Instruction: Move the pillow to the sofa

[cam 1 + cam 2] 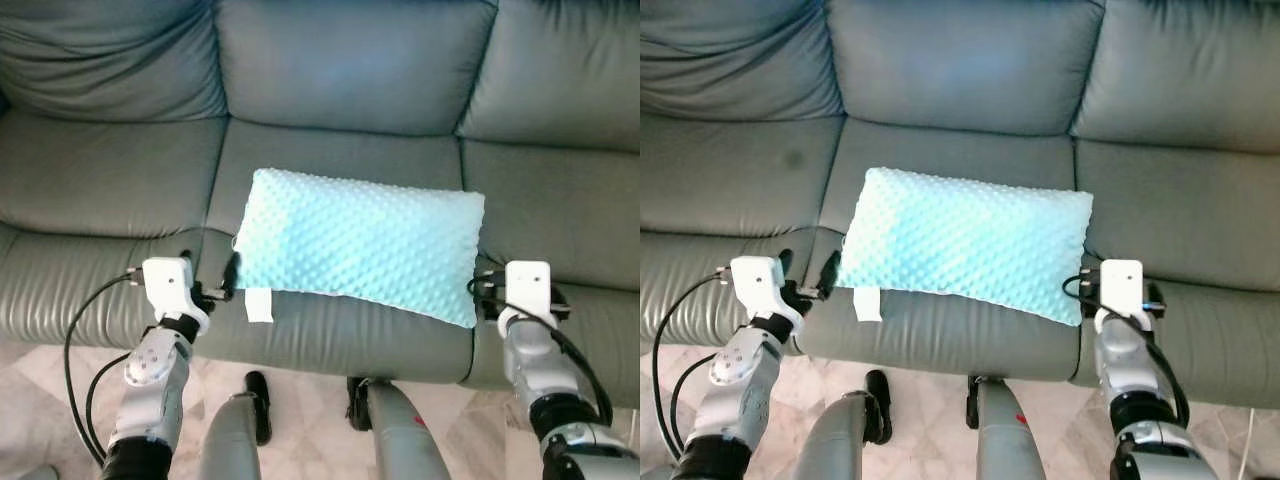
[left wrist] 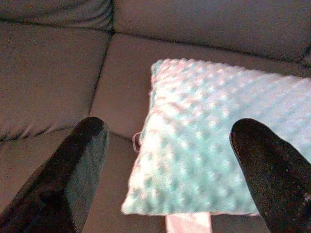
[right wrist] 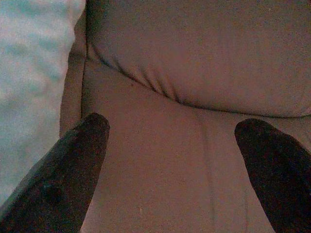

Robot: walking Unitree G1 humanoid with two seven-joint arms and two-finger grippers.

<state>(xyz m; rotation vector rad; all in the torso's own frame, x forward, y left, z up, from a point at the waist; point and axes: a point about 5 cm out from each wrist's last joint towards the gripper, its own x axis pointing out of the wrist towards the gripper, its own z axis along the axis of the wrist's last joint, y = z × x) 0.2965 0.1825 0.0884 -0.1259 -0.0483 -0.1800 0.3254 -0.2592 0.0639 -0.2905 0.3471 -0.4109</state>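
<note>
Where it lies on the sofa [image 1: 110, 180] — pillow [image 1: 365, 245] (loose) between both spread fingers [image 2: 73, 179].

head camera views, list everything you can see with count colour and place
grey-green leather sofa: one, across the whole scene, three seat cushions and three back cushions
light turquoise dimpled fabric pillow: one, lying flat on the middle seat cushion, near its front edge
white fabric tag: one, hanging from the pillow's front left corner
pale marble floor: below the sofa front
left claw: one, black fingers open, just left of the pillow's left end
right claw: one, black fingers open, over the seat just right of the pillow
robot legs: two, grey, at the bottom
</note>
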